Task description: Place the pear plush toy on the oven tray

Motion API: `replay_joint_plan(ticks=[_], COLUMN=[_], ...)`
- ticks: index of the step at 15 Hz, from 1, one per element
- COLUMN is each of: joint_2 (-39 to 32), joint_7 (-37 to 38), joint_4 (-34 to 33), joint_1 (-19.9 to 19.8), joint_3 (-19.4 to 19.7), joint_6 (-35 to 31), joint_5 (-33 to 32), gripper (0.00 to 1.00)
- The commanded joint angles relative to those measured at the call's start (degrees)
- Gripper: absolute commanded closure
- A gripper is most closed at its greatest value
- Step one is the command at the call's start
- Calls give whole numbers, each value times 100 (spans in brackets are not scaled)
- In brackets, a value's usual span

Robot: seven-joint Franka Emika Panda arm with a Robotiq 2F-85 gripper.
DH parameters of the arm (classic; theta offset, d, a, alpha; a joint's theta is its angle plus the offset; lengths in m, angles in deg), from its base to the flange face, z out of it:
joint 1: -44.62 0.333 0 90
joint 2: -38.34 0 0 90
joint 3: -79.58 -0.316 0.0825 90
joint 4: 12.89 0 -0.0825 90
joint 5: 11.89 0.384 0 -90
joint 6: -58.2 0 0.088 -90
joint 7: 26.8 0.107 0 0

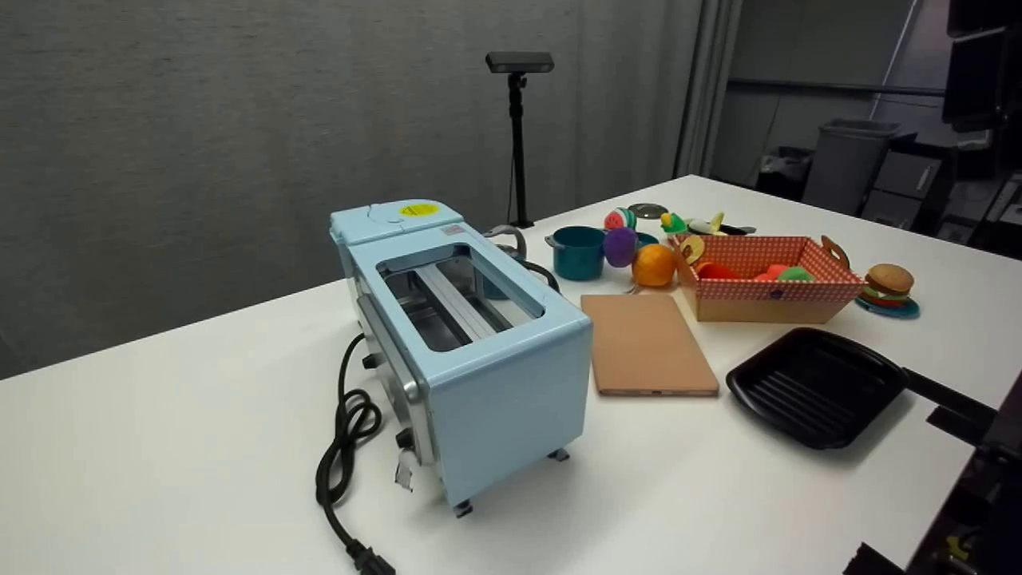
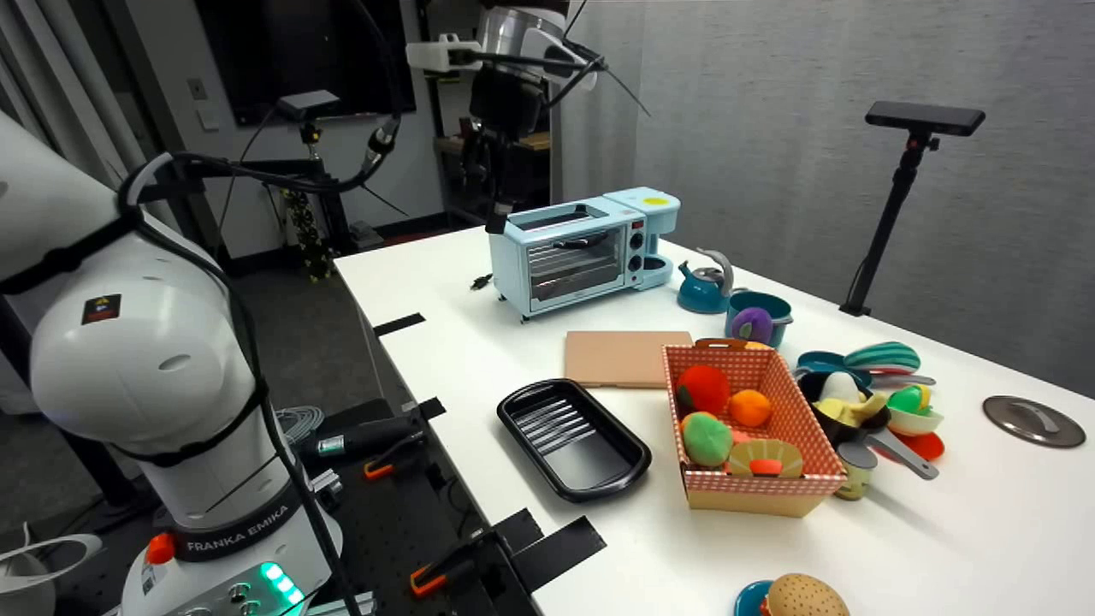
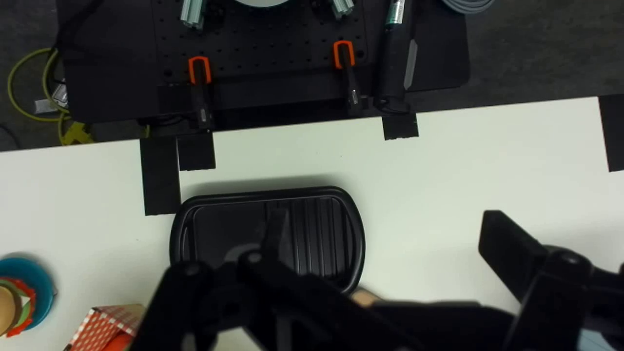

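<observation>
The pear plush toy, round and green, lies in the red-checked basket among other toy fruit. Its green top also shows over the basket rim in an exterior view. The oven tray is a black ribbed pan on the table beside the basket. It shows in an exterior view and in the wrist view, partly hidden by the gripper. My gripper is open and empty, fingers wide apart. In an exterior view the gripper hangs high, apart from pear and tray.
A light-brown board lies between tray and blue toaster oven. A toy burger stands near the basket. Pots, a pan and more toy food stand beyond the basket. Clamps hold the table edge by the robot base.
</observation>
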Motion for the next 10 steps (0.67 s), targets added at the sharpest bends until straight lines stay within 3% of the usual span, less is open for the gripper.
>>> replay_joint_plan(ticks=[1, 6, 10], joint_2=[-3, -14, -371], joint_7=[-8, -230, -966], joint_4=[-9, -29, -73], joint_1=[-22, 42, 179], joint_3=[-17, 49, 213], joint_6=[10, 60, 460], joint_5=[5, 160, 863], gripper=[0, 0, 0])
